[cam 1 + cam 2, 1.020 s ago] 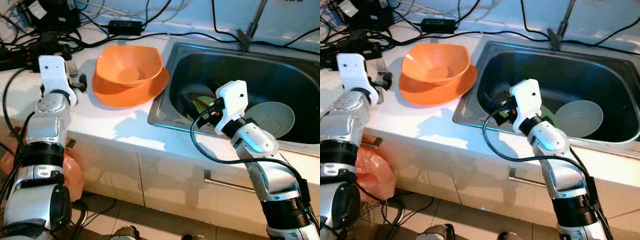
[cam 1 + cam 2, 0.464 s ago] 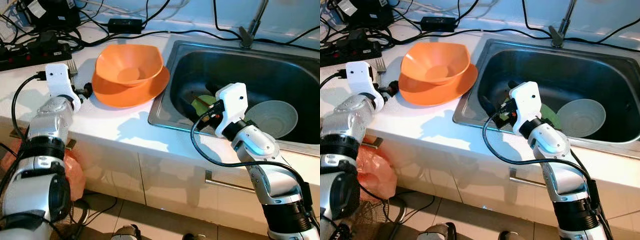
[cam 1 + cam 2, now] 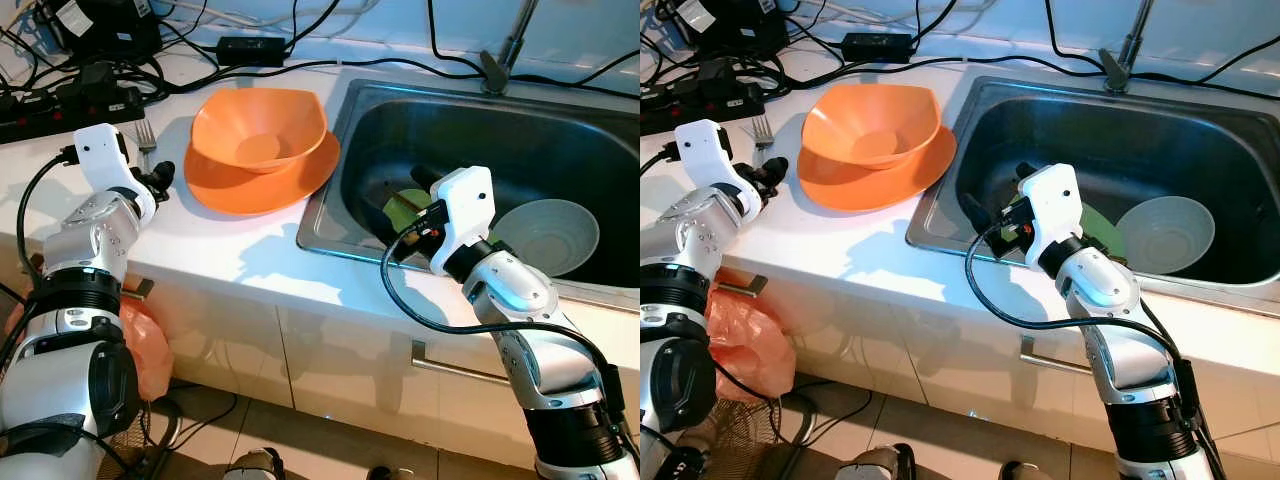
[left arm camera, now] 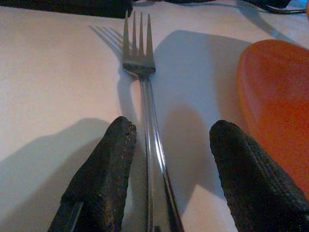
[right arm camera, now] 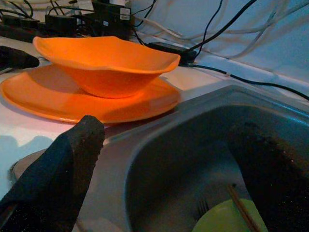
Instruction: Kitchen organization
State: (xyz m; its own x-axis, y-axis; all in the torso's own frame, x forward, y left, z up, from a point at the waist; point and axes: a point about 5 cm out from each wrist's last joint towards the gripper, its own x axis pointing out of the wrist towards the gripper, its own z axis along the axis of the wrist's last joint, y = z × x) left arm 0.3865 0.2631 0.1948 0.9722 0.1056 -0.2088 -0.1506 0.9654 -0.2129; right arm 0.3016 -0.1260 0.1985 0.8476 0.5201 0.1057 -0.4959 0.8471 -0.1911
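A silver fork (image 4: 145,106) lies on the white counter (image 3: 210,250), left of the orange plate (image 3: 240,185). My left gripper (image 4: 169,181) is open, one finger on each side of the fork's handle. An orange bowl (image 3: 258,130) sits on the orange plate. My right gripper (image 5: 164,159) is open over the near left corner of the steel sink (image 3: 340,110). Inside the sink lie a green plate (image 3: 405,205) with chopsticks and a pale grey bowl (image 3: 545,235).
A black power strip (image 3: 70,105), adapters and several cables crowd the back of the counter. The faucet base (image 3: 495,65) stands behind the sink. An orange bag (image 3: 145,345) hangs below the counter edge, and a drawer handle (image 3: 455,365) sits under the sink.
My left gripper has come down a little and turned and now straddles the fork handle. The right arm has barely moved.
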